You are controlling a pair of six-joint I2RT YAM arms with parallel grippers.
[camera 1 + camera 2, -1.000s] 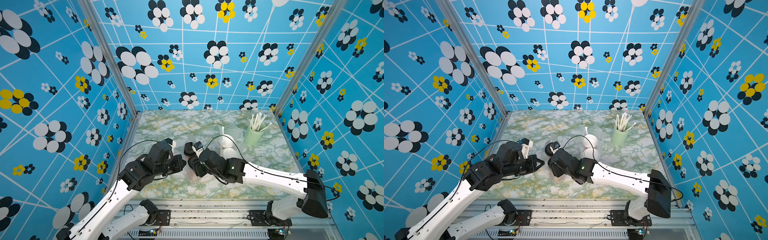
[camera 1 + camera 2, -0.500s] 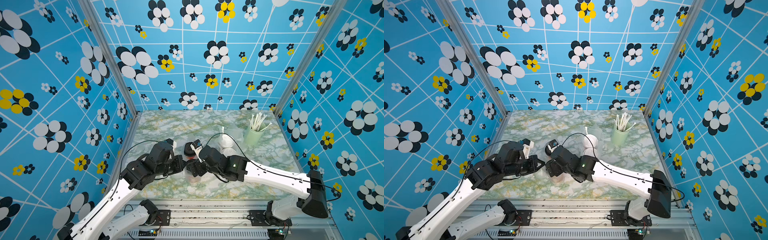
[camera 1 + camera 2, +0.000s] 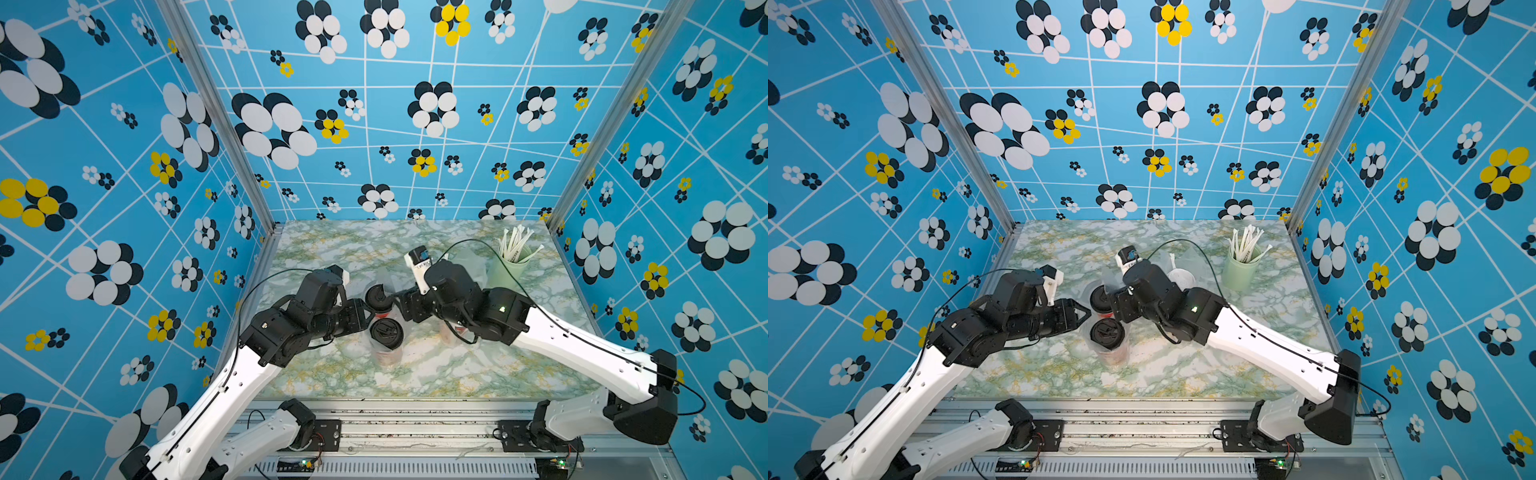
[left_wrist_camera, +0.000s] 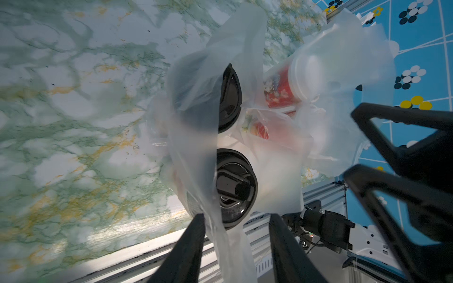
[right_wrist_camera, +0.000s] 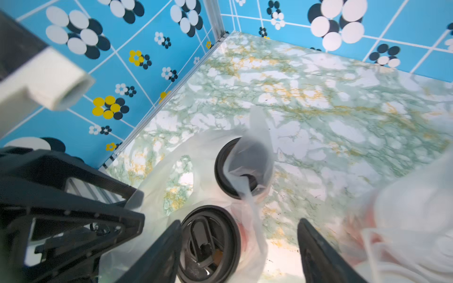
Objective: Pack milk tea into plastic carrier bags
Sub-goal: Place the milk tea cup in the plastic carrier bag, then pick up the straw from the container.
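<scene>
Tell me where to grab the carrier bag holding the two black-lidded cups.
On the carrier bag, pinch the handle loops from above, I'd say: both cups stand upright, black lids topmost, and the loops are loose strips draped across them; the film lower down wraps the cup walls.

Table (image 3: 436,374) front open; bagged cups (image 3: 386,332) block centre; straw cup (image 3: 506,271) crowds far-right corner.
</scene>
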